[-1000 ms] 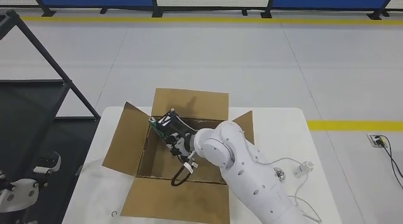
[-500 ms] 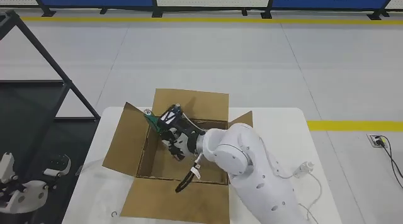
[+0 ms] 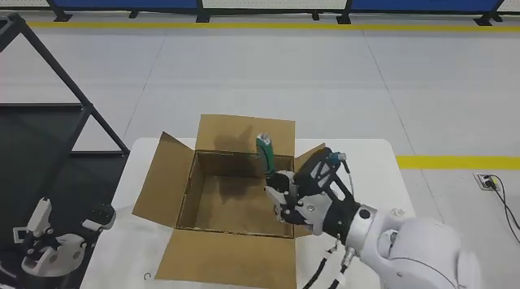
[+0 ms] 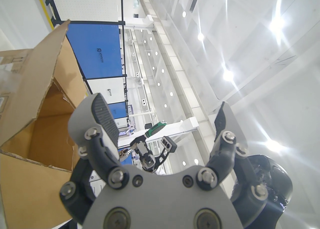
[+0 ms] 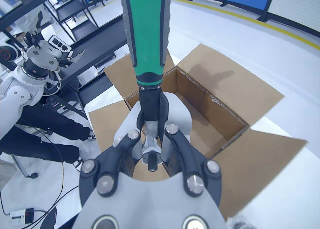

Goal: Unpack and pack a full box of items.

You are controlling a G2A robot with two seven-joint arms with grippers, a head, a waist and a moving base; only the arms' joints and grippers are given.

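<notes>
The right hand [image 5: 151, 112] lifts the green-handled tool [image 5: 145, 22] out of the box [image 3: 244, 131].

A second ago the right hand is low in the box's far left corner, clamped on the tool. Half a second ago it is up at the left wall. Now it is raised at the far right corner, over the right flap, with the tool's handle pointing upward. The right arm swings off the box's open top to the near right of the tabletop [image 3: 366, 159], so the box's floor now shows. The left hand [image 4: 162, 114] shifts closer to the tabletop's left edge.
</notes>
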